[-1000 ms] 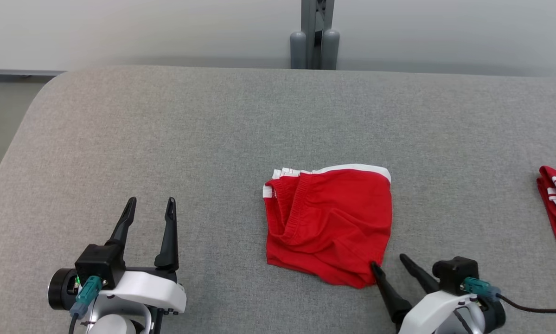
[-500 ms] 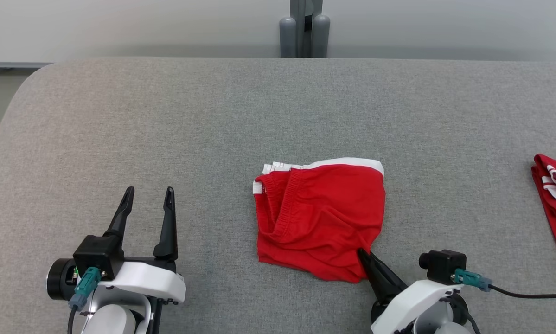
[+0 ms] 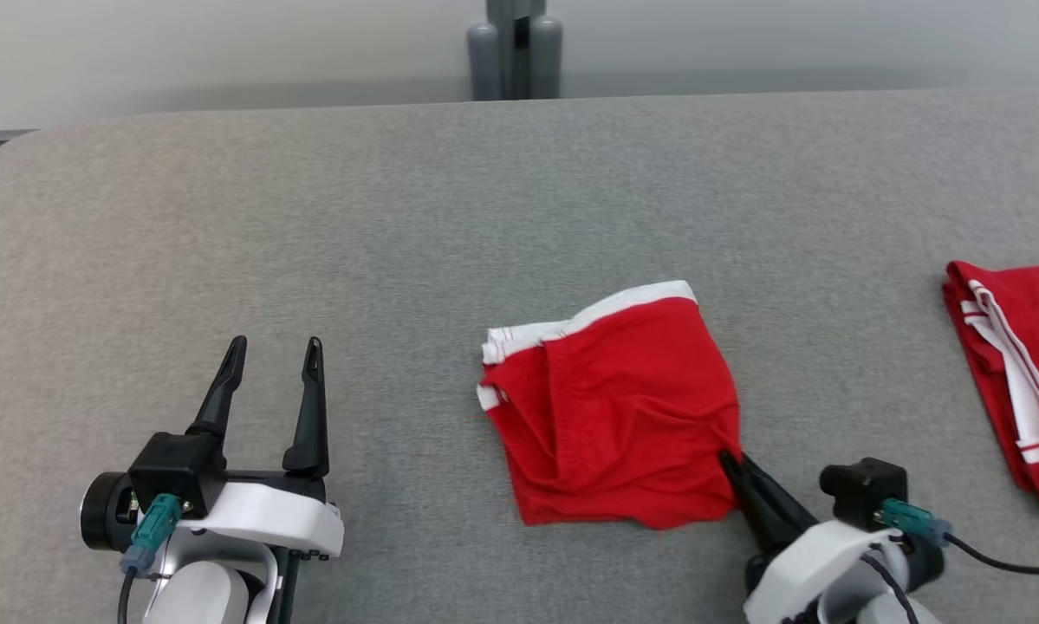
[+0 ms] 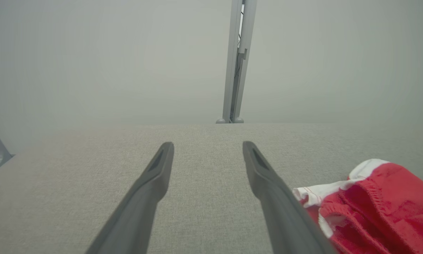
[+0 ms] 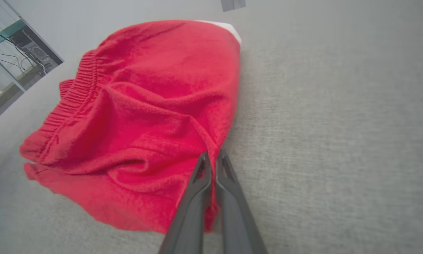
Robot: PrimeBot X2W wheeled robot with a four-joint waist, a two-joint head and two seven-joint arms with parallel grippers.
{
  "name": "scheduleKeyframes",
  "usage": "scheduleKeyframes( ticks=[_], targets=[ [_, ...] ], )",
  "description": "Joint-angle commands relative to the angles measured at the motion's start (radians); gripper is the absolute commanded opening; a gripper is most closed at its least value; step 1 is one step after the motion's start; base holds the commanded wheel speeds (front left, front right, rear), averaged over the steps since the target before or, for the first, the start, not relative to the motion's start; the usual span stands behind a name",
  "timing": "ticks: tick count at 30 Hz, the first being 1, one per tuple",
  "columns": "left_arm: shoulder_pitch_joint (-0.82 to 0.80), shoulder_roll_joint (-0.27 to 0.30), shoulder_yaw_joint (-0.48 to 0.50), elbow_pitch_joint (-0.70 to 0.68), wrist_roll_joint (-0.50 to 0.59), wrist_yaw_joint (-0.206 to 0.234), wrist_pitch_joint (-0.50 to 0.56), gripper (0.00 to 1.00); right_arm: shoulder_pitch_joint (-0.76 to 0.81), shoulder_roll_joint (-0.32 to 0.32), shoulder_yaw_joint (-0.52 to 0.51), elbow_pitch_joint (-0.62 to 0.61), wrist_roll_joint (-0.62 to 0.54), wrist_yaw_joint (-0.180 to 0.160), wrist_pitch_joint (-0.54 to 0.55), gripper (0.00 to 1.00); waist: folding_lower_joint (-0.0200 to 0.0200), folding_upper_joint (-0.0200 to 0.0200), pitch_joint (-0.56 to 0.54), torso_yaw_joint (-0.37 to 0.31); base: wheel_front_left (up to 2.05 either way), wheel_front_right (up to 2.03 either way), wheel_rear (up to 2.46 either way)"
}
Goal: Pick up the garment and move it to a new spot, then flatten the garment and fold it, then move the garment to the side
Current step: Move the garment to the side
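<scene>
Lying a little right of the middle of the grey fabric-covered table [image 3: 398, 217], the soft red cotton garment with white trim [image 3: 614, 407] is folded into a loose, wrinkled packet of several layers. The right gripper [image 3: 729, 459] has its two dark fingers pressed together on the near right corner of it. In the right wrist view the right gripper [image 5: 211, 157] pinches a small ridge of red cloth between the tips, and creases run from this point into the fabric. The left gripper [image 3: 275, 347] hangs over bare table to the left, well apart from the garment, with its fingers spread wide and nothing between them.

I judge the garment to be very light and completely limp. It will not keep its shape: lifted by one corner, the layers will probably hang down and open. The knit looks a bit rough, so it should not slip easily from a firm pinch, but a pinch that takes only the top layer can leave the lower layers behind. The table cover is also textile, so dragging may cause bunching. Nothing here is fragile. The ribbed elastic waistband [image 5: 70, 100] and the white hem [image 3: 606, 310] look thicker and firmer, so they seem good places for the left gripper to take hold when flattening. A second red and white cloth [image 3: 1013, 364] lies at the far right, apart.
</scene>
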Motion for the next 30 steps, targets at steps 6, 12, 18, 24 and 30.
scheduleKeyframes(
  ticks=[6, 12, 18, 24, 30],
  targets=[
    [-0.024, 0.018, 0.003, -0.03, 0.004, 0.006, 0.002, 1.0, 0.093, -0.055, -0.117, -0.123, -0.123, -0.001, 0.06, 0.0, 0.0, 0.0, 0.031, -0.11, 0.0, 0.0, 0.0],
    [-0.038, 0.04, -0.003, -0.062, 0.012, 0.005, 0.024, 1.0, 0.167, -0.073, -0.256, -0.26, -0.223, -0.001, 0.121, 0.0, 0.0, 0.0, 0.055, -0.215, 0.0, 0.0, 0.0],
    [-0.06, 0.061, -0.015, -0.09, 0.025, 0.001, 0.056, 1.0, 0.145, -0.106, -0.309, -0.34, -0.277, -0.001, 0.151, 0.0, 0.0, 0.0, 0.078, -0.288, 0.0, 0.0, 0.0],
    [-0.082, 0.071, -0.026, -0.102, 0.035, -0.003, 0.074, 1.0, 0.01, -0.151, -0.315, -0.349, -0.285, -0.001, 0.145, 0.0, 0.0, 0.0, 0.101, -0.319, 0.0, 0.0, 0.0],
    [-0.096, 0.08, -0.038, -0.109, 0.038, -0.007, 0.086, 1.0, -0.144, -0.175, -0.35, -0.258, -0.252, -0.001, 0.11, 0.0, 0.0, 0.0, 0.123, -0.333, 0.0, 0.0, 0.0]
  ],
)
